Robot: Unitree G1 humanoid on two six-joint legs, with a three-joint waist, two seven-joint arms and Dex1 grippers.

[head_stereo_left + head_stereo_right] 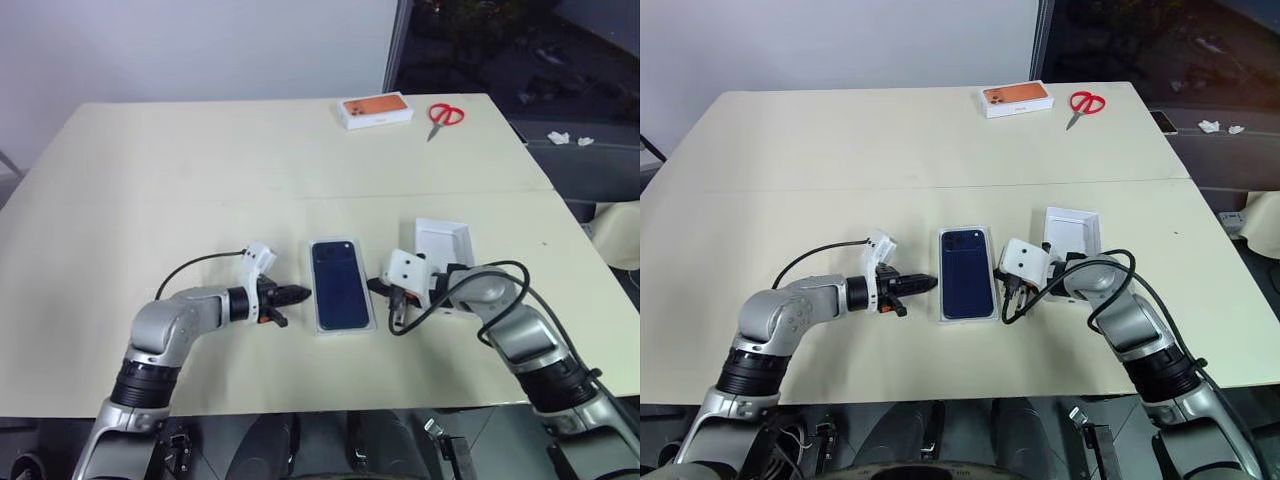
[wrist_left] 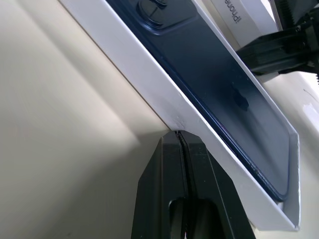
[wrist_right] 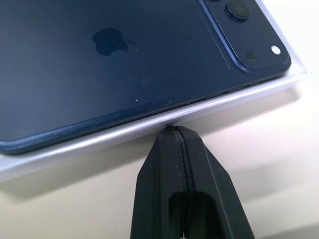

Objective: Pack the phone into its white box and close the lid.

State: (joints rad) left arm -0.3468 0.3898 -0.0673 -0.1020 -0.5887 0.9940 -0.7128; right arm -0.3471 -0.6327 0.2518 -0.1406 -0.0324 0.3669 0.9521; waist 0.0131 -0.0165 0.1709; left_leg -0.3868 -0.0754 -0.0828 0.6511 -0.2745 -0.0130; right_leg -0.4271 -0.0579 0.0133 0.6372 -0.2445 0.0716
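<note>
step: phone point(image 1: 339, 284) sits in white box point(image 2: 164, 102); left end effector point(image 1: 298, 294) and right end effector point(image 3: 175, 130) pinched empty, flanking it
next: fetch lid point(image 1: 443, 243), right of box

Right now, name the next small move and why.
Probably bring the right gripper back to the lid lying open side up behind it. The phone already lies camera side up in the white box, and both shut grippers, the left gripper included, only flank the box.

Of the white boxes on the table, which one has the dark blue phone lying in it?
The shallow white box between both grippers; the orange-topped box sits far back.
</note>
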